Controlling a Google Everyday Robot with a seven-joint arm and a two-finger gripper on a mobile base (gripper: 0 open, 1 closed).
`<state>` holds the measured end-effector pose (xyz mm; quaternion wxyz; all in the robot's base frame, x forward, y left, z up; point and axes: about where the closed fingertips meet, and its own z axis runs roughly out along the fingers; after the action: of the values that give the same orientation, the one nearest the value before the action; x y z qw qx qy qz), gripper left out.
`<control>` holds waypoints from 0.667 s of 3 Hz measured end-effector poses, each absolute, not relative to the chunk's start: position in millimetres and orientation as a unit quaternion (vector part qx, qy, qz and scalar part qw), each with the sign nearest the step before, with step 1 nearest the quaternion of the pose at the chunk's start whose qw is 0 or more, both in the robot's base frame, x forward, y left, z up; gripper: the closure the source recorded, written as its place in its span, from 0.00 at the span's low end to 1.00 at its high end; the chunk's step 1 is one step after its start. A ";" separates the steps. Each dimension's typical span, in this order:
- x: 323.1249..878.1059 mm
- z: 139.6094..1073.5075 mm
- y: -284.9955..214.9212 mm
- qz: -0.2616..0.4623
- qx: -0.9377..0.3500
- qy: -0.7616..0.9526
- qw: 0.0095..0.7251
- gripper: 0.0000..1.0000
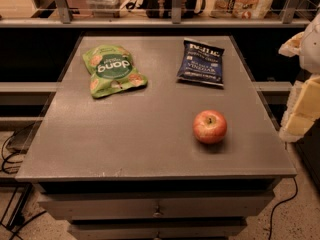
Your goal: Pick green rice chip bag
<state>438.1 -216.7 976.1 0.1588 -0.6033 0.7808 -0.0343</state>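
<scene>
Green rice chip bag [114, 70], laid flat at the far left of the counter [150, 149] and well apart from the tool [304, 109] at the right edge (its opening cannot be told), could be pinched poorly and dropped, or the apple [210, 126] knocked rolling.

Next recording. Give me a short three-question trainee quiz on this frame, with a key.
1. True or false: the green rice chip bag lies left of the dark blue chip bag, apart from it.
2. Which item lies nearest the front edge of the table? A) green rice chip bag B) apple C) dark blue chip bag
3. Where is the hand?
Key: 1 true; 2 B; 3 at the right edge of the view, beside the table, touching none of the three items.
</scene>
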 end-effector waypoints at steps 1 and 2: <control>439.5 977.0 -214.5 -0.034 -0.603 0.780 0.165 0.00; 451.7 969.9 -197.1 0.001 -0.602 0.774 0.199 0.00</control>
<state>451.7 -197.1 969.9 0.1991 -0.6017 0.7735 0.0009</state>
